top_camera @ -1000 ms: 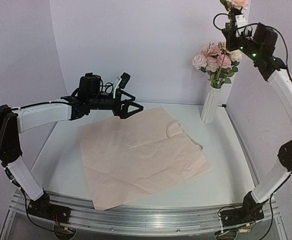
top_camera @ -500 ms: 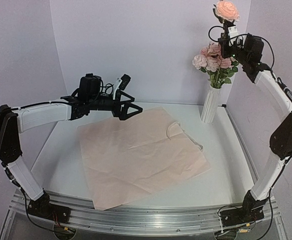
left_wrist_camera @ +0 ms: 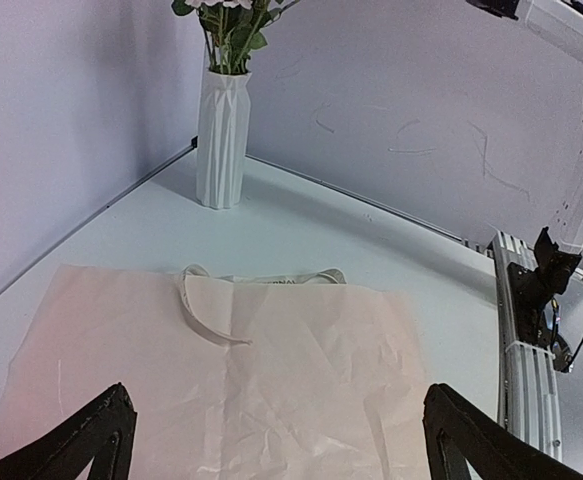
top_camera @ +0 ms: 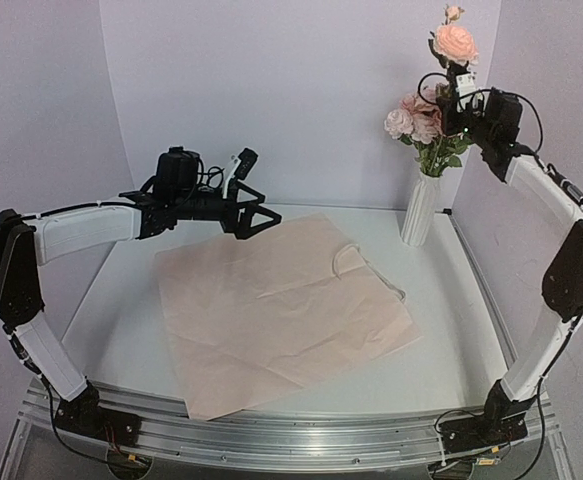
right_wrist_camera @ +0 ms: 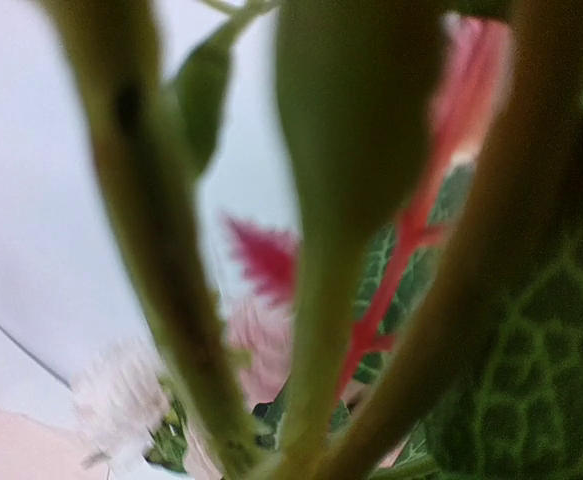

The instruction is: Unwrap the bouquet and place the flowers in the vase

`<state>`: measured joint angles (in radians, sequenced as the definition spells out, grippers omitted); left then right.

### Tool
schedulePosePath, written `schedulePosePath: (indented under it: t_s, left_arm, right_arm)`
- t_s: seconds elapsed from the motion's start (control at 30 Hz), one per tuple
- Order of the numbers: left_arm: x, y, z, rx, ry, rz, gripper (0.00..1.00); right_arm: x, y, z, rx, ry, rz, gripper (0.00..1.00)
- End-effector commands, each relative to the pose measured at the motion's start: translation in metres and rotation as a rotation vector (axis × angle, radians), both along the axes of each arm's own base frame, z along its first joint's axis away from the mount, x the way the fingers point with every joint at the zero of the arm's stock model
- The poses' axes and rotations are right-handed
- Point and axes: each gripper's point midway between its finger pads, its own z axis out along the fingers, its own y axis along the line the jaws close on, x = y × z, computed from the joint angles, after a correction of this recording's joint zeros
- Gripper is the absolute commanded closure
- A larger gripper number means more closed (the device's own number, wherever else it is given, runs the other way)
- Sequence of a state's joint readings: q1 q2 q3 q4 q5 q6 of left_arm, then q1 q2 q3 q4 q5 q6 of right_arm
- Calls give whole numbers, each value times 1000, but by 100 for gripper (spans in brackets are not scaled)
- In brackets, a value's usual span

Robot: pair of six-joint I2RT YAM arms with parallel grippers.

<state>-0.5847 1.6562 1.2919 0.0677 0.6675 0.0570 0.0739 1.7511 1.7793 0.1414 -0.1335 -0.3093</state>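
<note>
Right tool (top_camera: 461, 90) is gripping 1 peach flower (top_camera: 455, 42) by its stem above the vase (top_camera: 420, 210). Left tool (top_camera: 261, 215) is hovering, spread wide, over the wrapping paper (top_camera: 281, 310).

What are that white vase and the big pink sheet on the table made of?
The vase looks like matte ceramic, possibly plastic: opaque white, crisp folded ribs. The pink sheet looks like thin paper: it lies flat with sharp creases.

The right wrist view is filled by blurred stems (right_wrist_camera: 166, 260) and leaves (right_wrist_camera: 516, 385). In the left wrist view the flowers (left_wrist_camera: 233, 22) are cut off at the top, the fingers (left_wrist_camera: 89, 442) of the left pincer (left_wrist_camera: 276, 390) at the bottom.
</note>
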Motion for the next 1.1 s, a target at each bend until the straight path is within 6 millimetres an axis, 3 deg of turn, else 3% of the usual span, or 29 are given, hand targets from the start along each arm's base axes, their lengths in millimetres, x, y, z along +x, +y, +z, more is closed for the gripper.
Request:
schedulePosePath:
  t_s: [0.0, 0.23, 0.47, 0.7, 1.07]
  left_arm:
    - [7, 4, 24, -21, -60, 16, 0]
    - [7, 5, 23, -21, -58, 15, 0]
    - [8, 6, 22, -21, -50, 20, 0]
    - [8, 9, 21, -19, -51, 26, 0]
    - [11, 12, 18, -17, -46, 33, 0]
  right_arm:
    - [6, -9, -21, 59, 23, 1, 100]
    - [19, -10, -83, 80, 130, 3, 100]
    - [40, -11, -119, 109, 194, 3, 100]
    - [48, -15, -176, 145, 306, -27, 100]
    - [55, -16, -208, 174, 370, -25, 100]
